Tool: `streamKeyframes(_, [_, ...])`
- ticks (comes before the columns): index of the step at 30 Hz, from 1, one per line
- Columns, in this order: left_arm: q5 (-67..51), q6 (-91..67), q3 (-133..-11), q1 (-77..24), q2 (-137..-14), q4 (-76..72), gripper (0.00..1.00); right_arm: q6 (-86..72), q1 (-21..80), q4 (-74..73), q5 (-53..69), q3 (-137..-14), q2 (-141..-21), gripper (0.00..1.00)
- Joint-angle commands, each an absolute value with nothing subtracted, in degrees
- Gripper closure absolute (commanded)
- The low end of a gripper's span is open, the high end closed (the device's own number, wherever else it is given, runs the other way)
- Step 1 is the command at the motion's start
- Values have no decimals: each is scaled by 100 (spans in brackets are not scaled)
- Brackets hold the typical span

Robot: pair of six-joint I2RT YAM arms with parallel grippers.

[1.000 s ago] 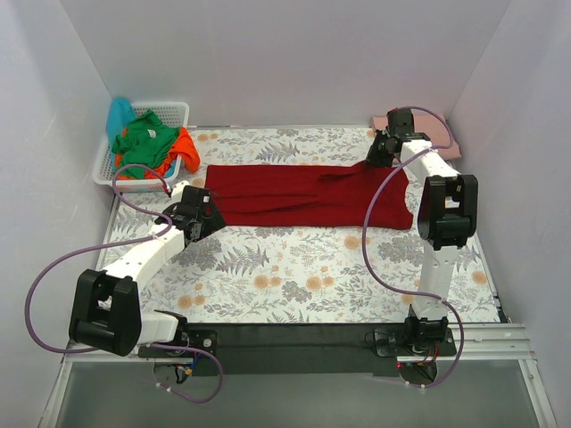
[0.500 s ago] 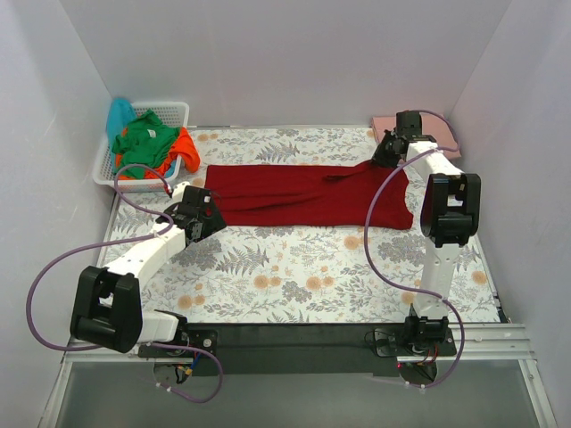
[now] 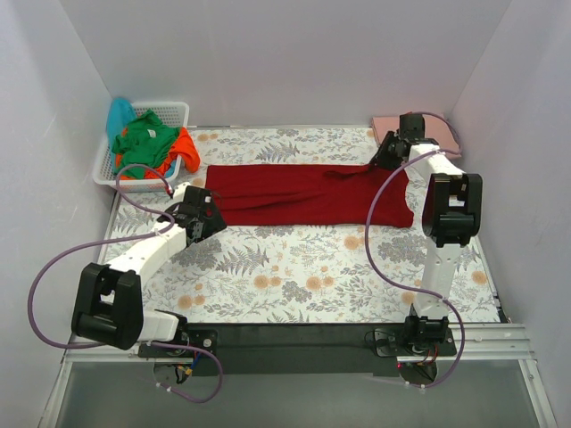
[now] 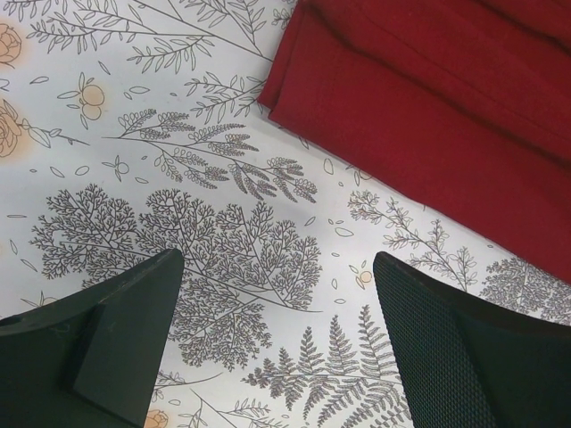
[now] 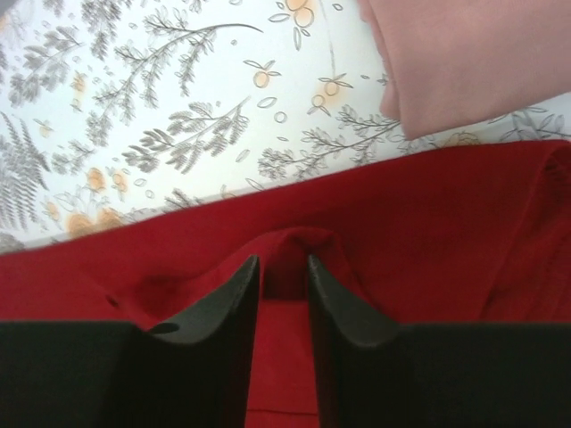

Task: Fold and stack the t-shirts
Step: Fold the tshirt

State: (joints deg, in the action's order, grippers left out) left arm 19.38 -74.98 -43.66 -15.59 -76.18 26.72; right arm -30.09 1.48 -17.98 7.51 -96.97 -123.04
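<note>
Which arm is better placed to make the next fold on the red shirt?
Right. The right gripper is letting go of the dark red cloth t-shirt; the left gripper hangs open over the floral tablecloth.

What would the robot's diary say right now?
left gripper open over table | right gripper opening on dark red t-shirt, releasing a ridge | pink t-shirt at far right | basket holds other shirts

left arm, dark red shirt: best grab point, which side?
Grip the dark red shirt at its near left-end corner, from the near side: it lies flat as a long strip, folded layers meet there, and the open left gripper faces it.
</note>
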Motion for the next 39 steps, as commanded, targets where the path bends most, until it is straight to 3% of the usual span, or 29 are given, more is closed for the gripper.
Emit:
streamKeyframes(1, [1995, -7549, -4579, -1573, -7690, 2663, 13, -2866, 61, -1573, 721, -9554, -11937, 63])
streamKeyframes(7, [1680, -8296, -4834, -1073, -8068, 2953, 12, -2637, -184, -1582, 703, -8212, -10788, 41])
streamKeyframes(13, [1327, -8613, -5027, -633, -8577, 2962, 12, -2452, -913, -1293, 1079, -6243, -9434, 32])
streamKeyframes(22, [1187, -8850, -5475, -580, -9158, 2892, 14, -2593, -2170, -62, 2785, -4510, -8991, 35])
streamKeyframes(31, [1020, -8894, -5669, -580, -9589, 2857, 19, -2637, -2259, 668, 2988, -4017, -9290, 38])
streamKeyframes(39, [975, -8912, -5616, -580, -9677, 2848, 29, -2646, -2285, 694, 2769, -3867, -9343, 43])
